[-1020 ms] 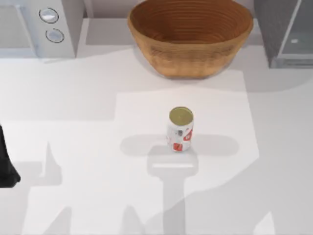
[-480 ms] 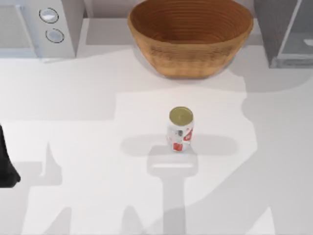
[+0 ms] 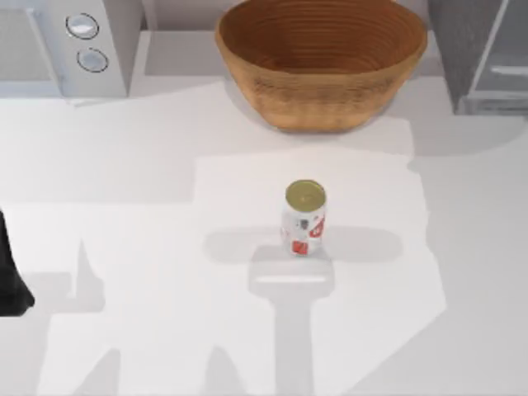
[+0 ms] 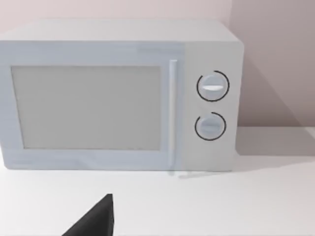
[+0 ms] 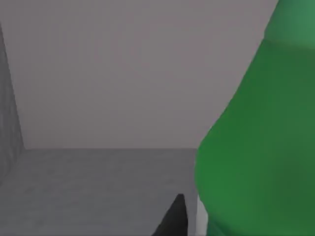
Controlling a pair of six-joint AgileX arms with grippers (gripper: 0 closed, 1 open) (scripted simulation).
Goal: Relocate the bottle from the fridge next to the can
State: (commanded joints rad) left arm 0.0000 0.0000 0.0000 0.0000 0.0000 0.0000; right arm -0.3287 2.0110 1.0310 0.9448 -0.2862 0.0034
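While inside fridge (image 5: 98, 187), 1 bottle (image 5: 256, 147), 1 can (image 3: 304, 218) on table (image 3: 148, 247)

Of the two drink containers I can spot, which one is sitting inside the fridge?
The green bottle, seen close by in the right wrist view against grey inner walls. The white can with red markings stands out on the open table, below the wicker basket.

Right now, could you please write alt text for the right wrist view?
A green translucent bottle looms close inside the fridge, standing on its grey floor before a plain grey back wall. A dark tip of the right gripper shows beside the bottle.
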